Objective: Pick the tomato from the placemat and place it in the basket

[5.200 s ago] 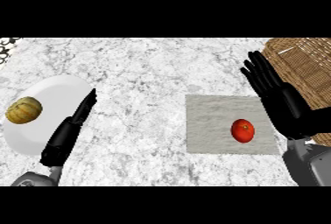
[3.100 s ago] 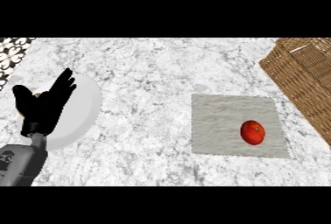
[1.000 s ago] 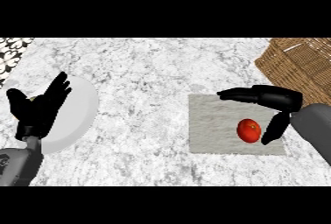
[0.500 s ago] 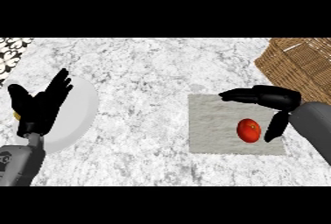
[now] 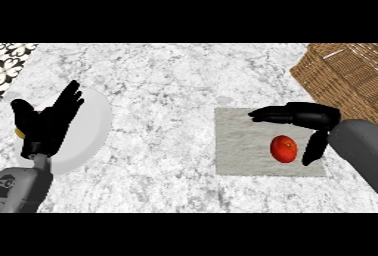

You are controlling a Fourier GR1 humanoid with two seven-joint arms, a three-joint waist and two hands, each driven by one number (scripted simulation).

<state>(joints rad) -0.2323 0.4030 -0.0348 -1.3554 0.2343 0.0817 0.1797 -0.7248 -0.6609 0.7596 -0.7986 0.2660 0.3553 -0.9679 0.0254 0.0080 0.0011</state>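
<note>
The tomato (image 5: pixel 283 148) is shown resting on the placemat (image 5: pixel 244 145), flanked by the spread fingers and thumb of the right robot hand (image 5: pixel 306 120), apparently not yet gripped; lifting and transfer to the basket (image 5: pixel 343 70) remain.

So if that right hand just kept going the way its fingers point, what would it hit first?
The right hand points leftward over the placemat, passing above the tomato. Beyond lies bare counter; the white plate seems lower. Height is unclear.
</note>
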